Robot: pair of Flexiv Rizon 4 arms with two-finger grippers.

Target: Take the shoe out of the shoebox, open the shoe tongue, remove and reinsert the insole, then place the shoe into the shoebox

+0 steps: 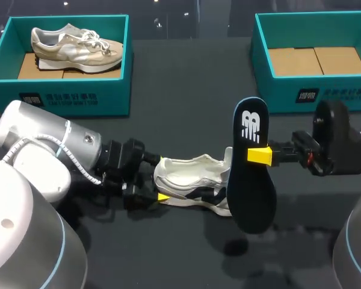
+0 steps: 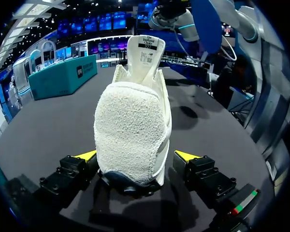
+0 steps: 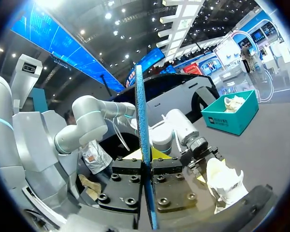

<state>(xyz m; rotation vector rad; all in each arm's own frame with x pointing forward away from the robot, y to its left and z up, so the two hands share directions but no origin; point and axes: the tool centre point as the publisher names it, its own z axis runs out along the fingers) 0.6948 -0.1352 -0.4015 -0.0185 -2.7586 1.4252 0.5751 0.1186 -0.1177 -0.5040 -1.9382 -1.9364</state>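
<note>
A white shoe (image 1: 192, 183) with dark trim stands on its sole mid-table, tongue pulled open. My left gripper (image 1: 158, 180) stands open around its heel. In the left wrist view the fuzzy heel (image 2: 133, 135) sits between the spread fingers (image 2: 186, 157), and I cannot tell whether they touch it. My right gripper (image 1: 260, 155) is shut on the dark insole (image 1: 251, 180), holding it upright above the shoe's toe end. From the right wrist the insole (image 3: 144, 121) shows edge-on between the pads, with the shoe (image 3: 224, 181) beyond it.
A teal shoebox (image 1: 72, 96) at the back left holds a beige shoe (image 1: 75, 48). A second teal shoebox (image 1: 277, 90) at the back right shows only its cardboard floor. Dark tabletop lies in front of the shoe.
</note>
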